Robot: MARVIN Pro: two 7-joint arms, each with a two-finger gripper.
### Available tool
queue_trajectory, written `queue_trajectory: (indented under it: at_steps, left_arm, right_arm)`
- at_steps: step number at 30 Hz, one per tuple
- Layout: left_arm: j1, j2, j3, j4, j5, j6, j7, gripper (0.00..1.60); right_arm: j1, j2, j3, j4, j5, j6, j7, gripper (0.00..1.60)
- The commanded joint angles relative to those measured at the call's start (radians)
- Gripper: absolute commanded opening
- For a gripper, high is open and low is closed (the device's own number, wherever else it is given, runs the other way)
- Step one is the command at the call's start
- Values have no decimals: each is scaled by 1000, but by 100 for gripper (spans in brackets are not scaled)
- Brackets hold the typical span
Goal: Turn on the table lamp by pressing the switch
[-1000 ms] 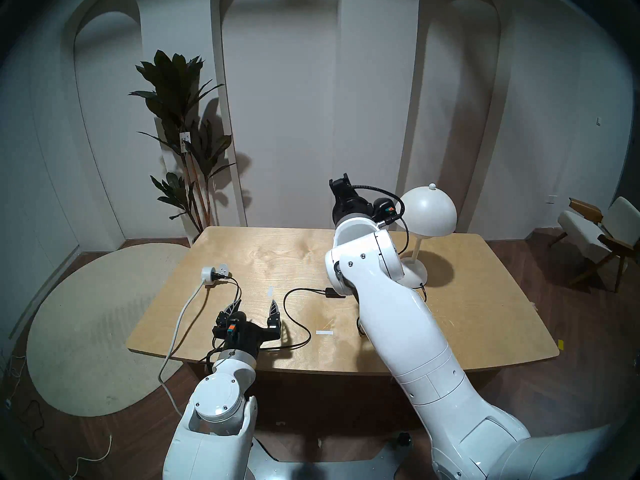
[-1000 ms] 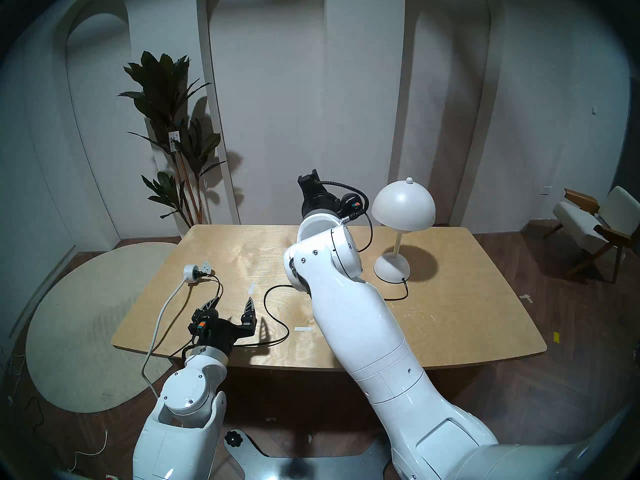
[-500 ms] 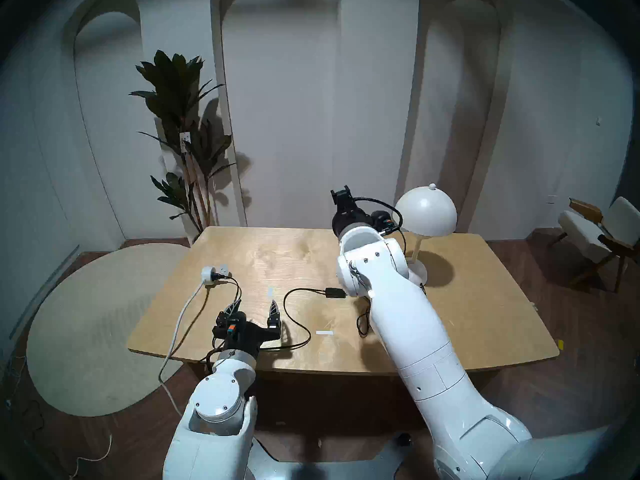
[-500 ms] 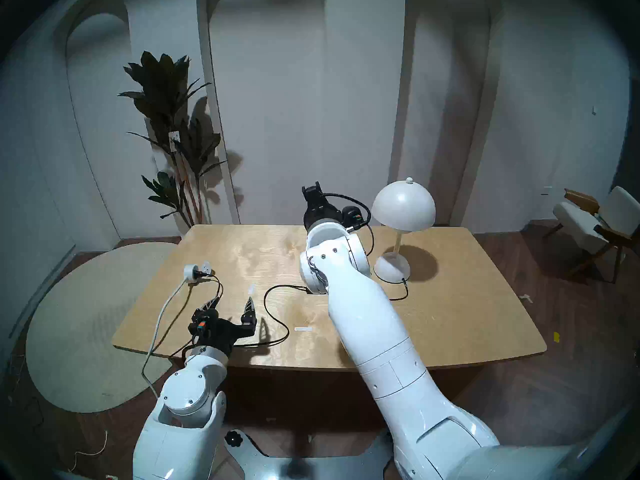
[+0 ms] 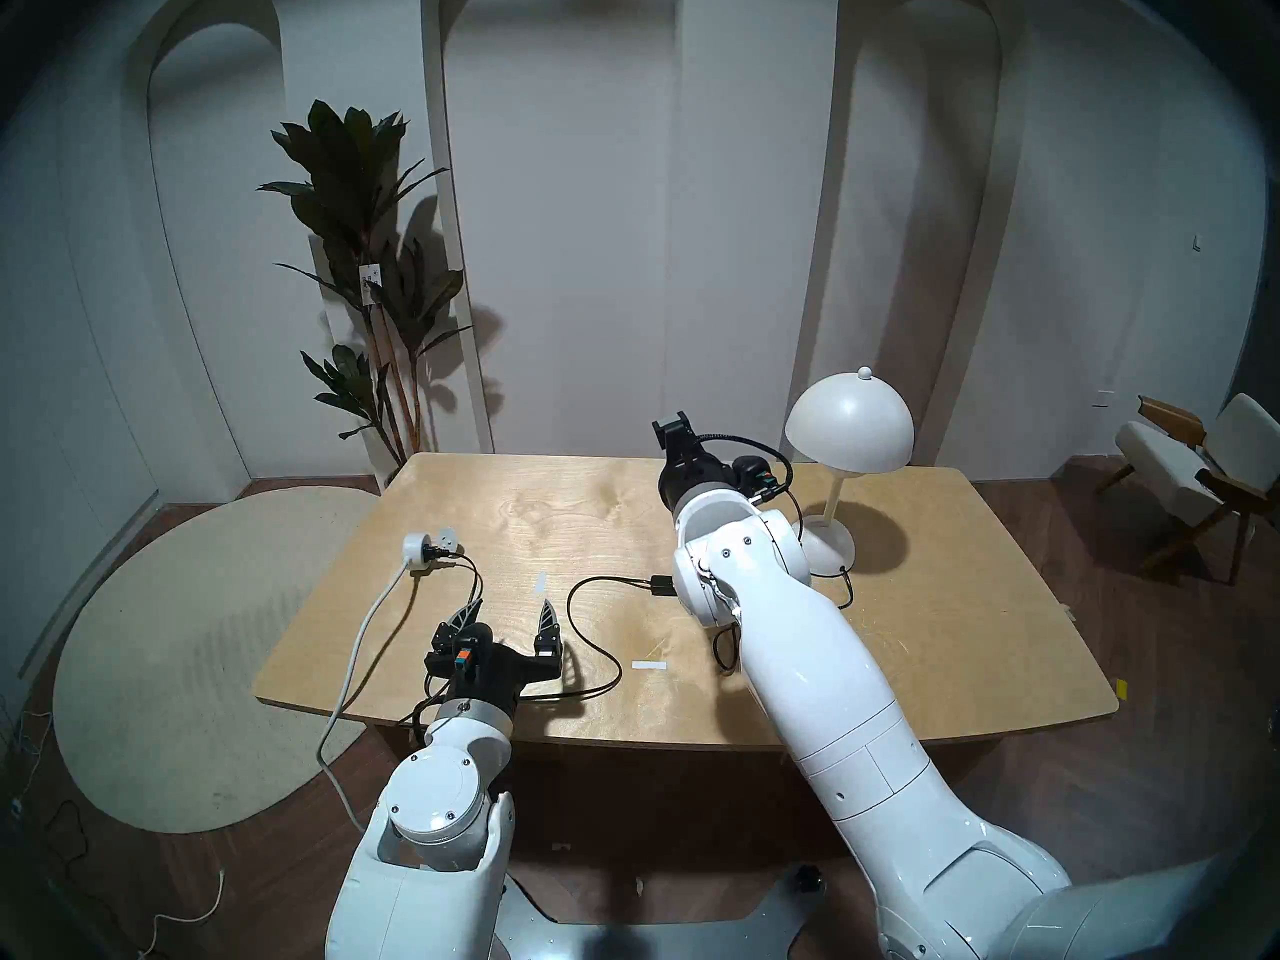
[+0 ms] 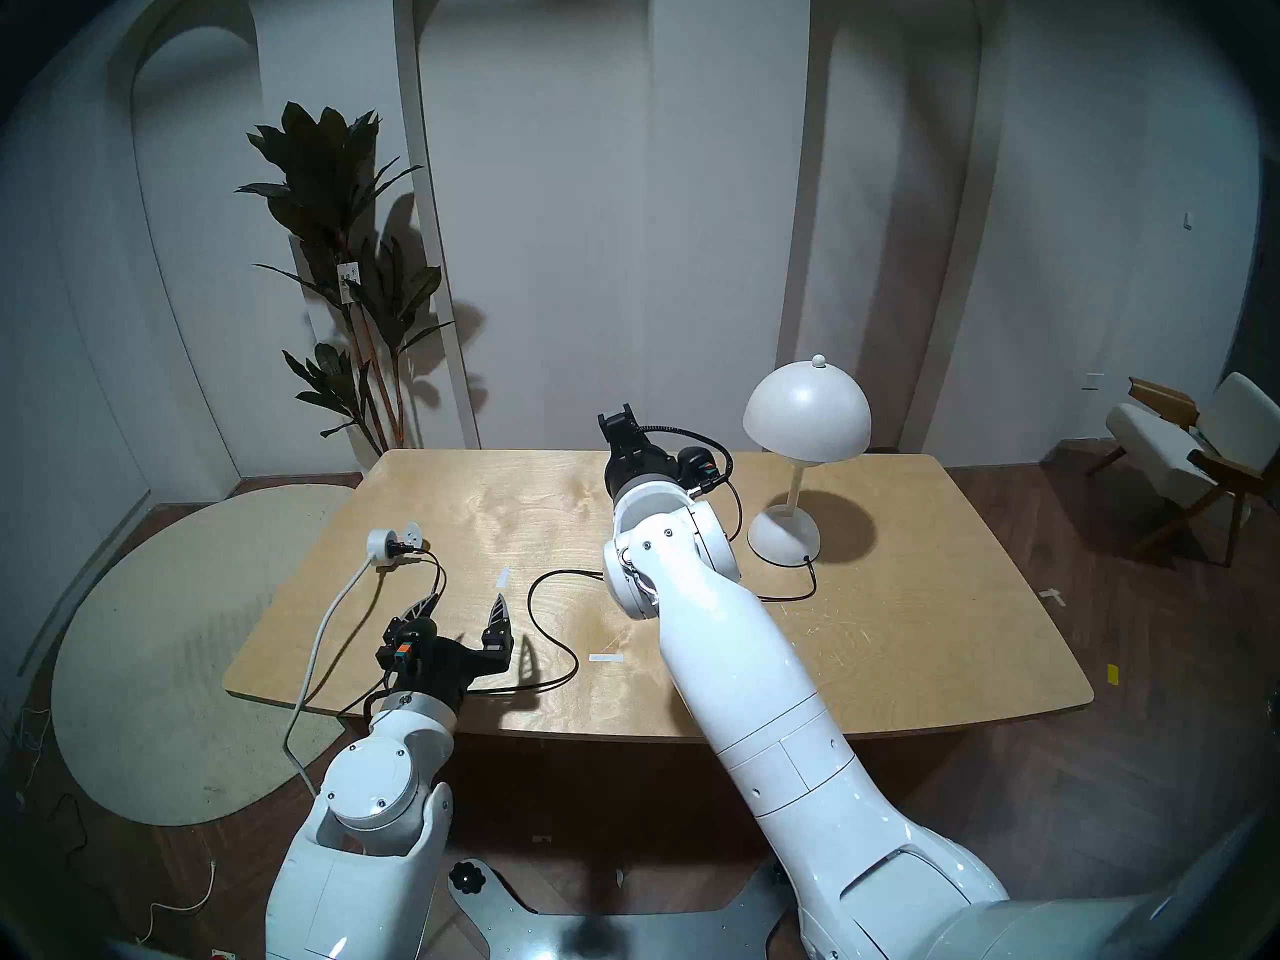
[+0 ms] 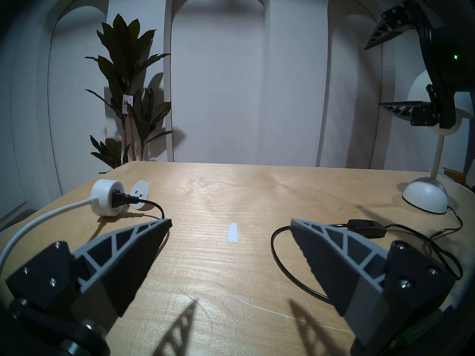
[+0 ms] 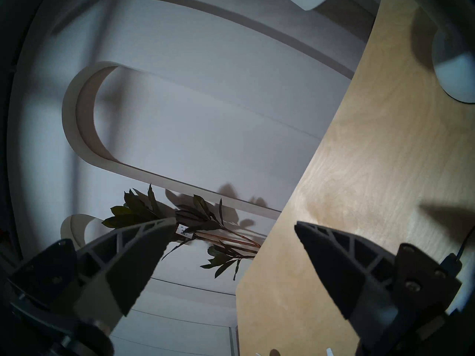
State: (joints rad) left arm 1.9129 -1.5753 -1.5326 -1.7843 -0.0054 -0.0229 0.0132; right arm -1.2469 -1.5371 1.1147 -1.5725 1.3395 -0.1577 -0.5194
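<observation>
The white table lamp [image 5: 848,418] stands unlit at the table's far right; it also shows in the head right view [image 6: 807,411]. Its thin black cord runs left to the small black switch [image 7: 366,225], which lies flat on the table. In the head left view the switch [image 5: 660,584] is half hidden behind my right elbow. My right gripper [image 8: 235,224] is open and empty. It hangs in the air left of the lamp, beyond the switch, pointing at the wall. My left gripper [image 5: 510,609] is open and empty, low over the table's near left, left of the switch.
A round white socket adapter [image 5: 418,548] with a thick pale cable and a black plug sits at the table's left. Two white tape marks [image 5: 649,665] lie on the wooden table [image 5: 970,661]. A plant [image 5: 360,245] stands behind it and a chair [image 5: 1205,467] to the right.
My right gripper has come down lower over the table beside the lamp, and the elbow has shifted right. The left arm, lamp and switch have not moved.
</observation>
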Motion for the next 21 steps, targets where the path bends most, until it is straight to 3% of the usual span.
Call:
queue_trajectory:
  at_steps: [1,21]
  left_arm:
    - [-4,0,-1,-24,0,-3,0,160]
    - [-4,0,-1,-24,0,-3,0,160]
  right_arm:
    - [4,-5,4,5,4,-12,33,160]
    - [-62,6,-10,45,46,-23,83,160]
